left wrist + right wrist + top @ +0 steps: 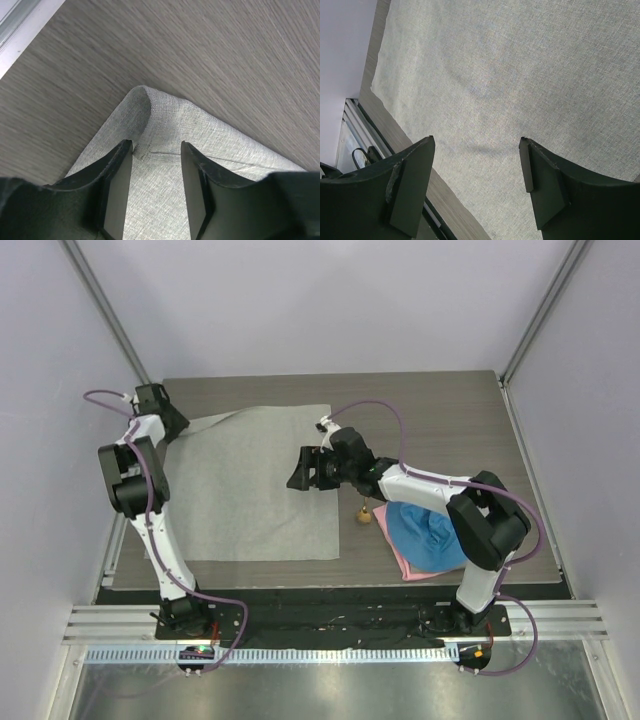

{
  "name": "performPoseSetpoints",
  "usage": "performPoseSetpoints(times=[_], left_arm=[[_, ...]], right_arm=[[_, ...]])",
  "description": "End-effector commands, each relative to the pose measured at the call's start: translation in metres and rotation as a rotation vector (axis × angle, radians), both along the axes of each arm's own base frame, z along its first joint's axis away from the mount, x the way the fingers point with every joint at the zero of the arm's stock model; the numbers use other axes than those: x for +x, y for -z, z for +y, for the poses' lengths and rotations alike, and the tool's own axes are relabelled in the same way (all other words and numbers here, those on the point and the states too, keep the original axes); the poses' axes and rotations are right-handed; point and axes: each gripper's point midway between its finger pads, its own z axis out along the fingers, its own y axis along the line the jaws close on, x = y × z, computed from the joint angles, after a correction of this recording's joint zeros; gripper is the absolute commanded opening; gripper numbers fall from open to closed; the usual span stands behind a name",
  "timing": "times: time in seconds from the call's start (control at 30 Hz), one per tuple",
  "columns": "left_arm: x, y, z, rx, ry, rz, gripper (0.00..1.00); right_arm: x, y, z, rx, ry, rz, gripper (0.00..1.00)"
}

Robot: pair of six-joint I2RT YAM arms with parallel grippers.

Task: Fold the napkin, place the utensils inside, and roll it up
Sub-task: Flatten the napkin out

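Left wrist view: left end effector [156,148] half-open astride far-left corner of napkin [175,120] spread on bench [200,50]; right end effector [476,145] open above it; should pinch deep, fully, before folding

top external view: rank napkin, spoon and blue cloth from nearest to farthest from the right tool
1. napkin: the right tool hangs over its right edge.
2. spoon: on the table just right of the napkin, a bit nearer the arm bases.
3. blue cloth: farther right, beyond the spoon.
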Motion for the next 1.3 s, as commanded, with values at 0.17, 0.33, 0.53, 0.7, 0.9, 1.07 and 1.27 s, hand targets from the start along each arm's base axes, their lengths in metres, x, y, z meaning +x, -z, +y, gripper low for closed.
performPoseSetpoints(times=[0.17, 0.33, 0.53, 0.7, 0.9, 1.07, 1.27], left_arm=[[0.019, -0.013, 0.007, -0.072, 0.0, -0.073, 0.2], [0.031, -0.016, 0.016, -0.152, -0.042, -0.148, 0.11], [0.049, -0.016, 0.023, -0.307, -0.116, -0.248, 0.06], [0.067, -0.034, 0.031, -0.356, -0.161, -0.364, 0.14], [0.09, -0.042, 0.027, -0.449, -0.145, -0.464, 0.25], [0.096, -0.048, 0.028, -0.464, -0.146, -0.512, 0.64], [0.083, -0.081, 0.022, -0.389, -0.076, -0.57, 0.81]], right_arm=[[0.006, -0.015, 0.002, 0.018, 0.045, -0.033, 0.77], [0.007, -0.007, 0.003, -0.007, 0.047, -0.025, 0.77], [0.007, 0.007, 0.002, -0.04, 0.056, 0.001, 0.77], [0.006, 0.015, 0.005, -0.061, 0.052, 0.019, 0.77], [0.005, 0.025, 0.009, -0.085, 0.042, 0.038, 0.77], [0.007, 0.027, 0.01, -0.09, 0.042, 0.035, 0.77], [0.004, 0.024, -0.004, -0.153, 0.059, 0.014, 0.77]])
